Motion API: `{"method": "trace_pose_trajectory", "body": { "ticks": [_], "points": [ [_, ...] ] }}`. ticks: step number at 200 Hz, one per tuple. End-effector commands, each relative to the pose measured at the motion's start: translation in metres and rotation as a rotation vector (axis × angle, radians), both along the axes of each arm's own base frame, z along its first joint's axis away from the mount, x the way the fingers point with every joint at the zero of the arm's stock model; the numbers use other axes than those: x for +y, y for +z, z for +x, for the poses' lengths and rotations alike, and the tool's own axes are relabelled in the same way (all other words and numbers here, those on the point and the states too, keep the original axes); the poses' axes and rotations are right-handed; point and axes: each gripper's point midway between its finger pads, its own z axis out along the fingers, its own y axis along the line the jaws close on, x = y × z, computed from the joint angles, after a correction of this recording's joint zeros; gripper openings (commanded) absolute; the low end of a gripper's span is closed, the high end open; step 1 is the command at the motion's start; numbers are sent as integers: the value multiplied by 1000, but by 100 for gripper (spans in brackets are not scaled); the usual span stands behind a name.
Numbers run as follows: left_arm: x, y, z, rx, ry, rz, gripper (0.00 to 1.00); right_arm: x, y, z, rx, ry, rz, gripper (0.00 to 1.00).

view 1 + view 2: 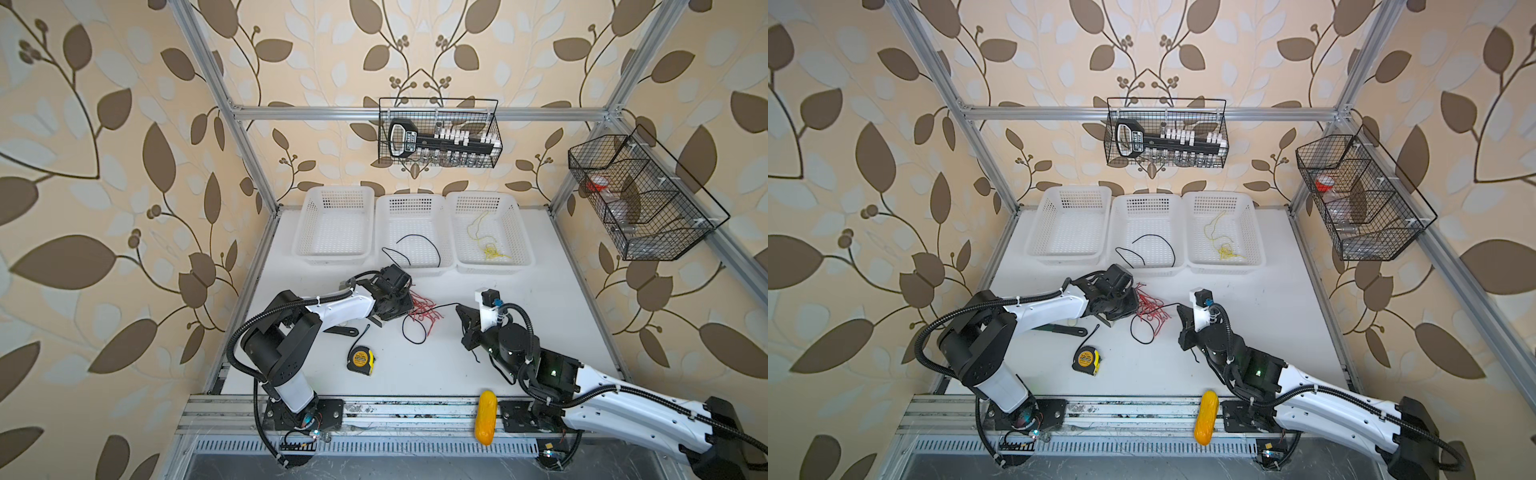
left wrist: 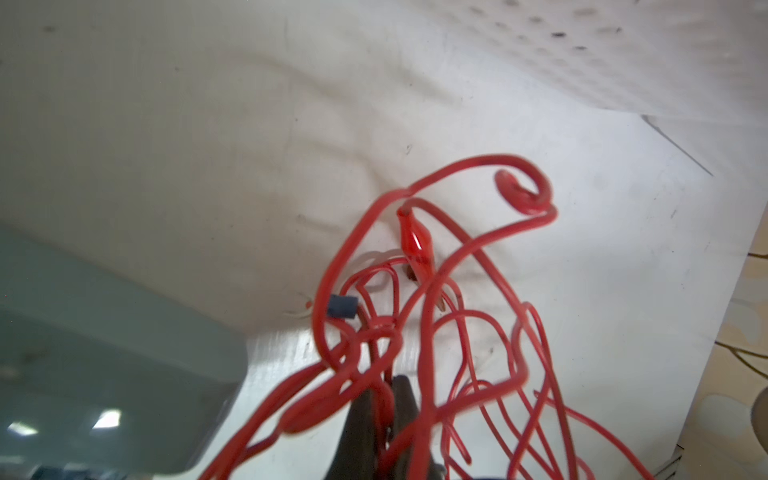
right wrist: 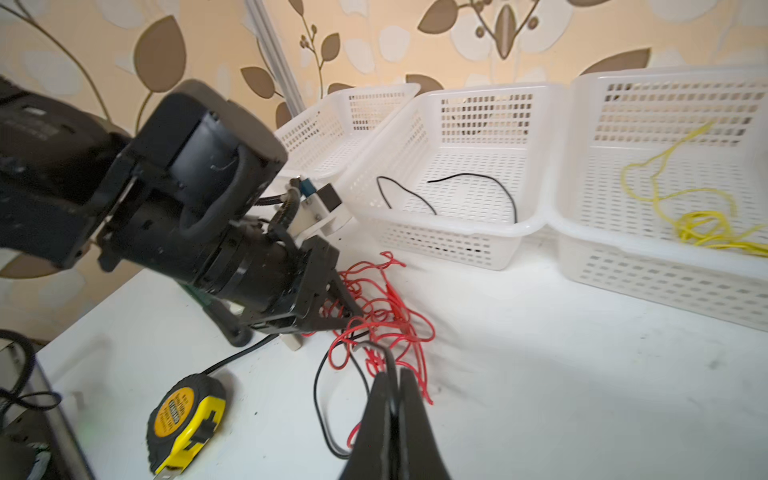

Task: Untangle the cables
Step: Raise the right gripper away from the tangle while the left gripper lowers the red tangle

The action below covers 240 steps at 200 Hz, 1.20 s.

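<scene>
Wires light, limp, snag-prone. Left end effector [image 2: 384,388] pinched shut on red cables [image 3: 386,309]; right end effector [image 3: 392,380] clamped on black cable [image 3: 316,395]. Best hold: near a free end, pull gently.

White baskets [image 1: 332,259], yellow tape measure [image 1: 360,360], black wire rack [image 1: 478,160], yellow oblong object [image 1: 485,417]

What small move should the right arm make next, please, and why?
Probably draw the right end effector away from the red cables: it is shut on the black cable, which runs into them, while the left end effector holds the red cables.
</scene>
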Motion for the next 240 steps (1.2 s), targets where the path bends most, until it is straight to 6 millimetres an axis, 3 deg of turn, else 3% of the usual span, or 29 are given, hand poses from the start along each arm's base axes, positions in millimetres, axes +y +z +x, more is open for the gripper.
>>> {"method": "trace_pose_trajectory", "body": {
  "ticks": [1,61,74,128,148,196,240],
  "points": [
    [24,-20,-1,15,40,102,0,-24,44,12,-65,-105,-25,0],
    [32,-23,-3,2,23,142,0,-60,103,20,-126,-233,-8,0],
    [31,-22,-4,-1,21,136,8,-61,109,20,-131,-223,-3,0],
    [32,0,0,-60,13,122,37,-31,95,20,-100,-82,-41,0],
    [35,7,0,-78,13,132,41,-28,91,22,-90,-80,-51,0],
    [36,14,2,-103,10,127,49,-31,112,23,-129,-88,-51,0],
    [25,46,6,-203,-25,34,58,-23,105,28,-107,-76,-71,0]
  ]
}}
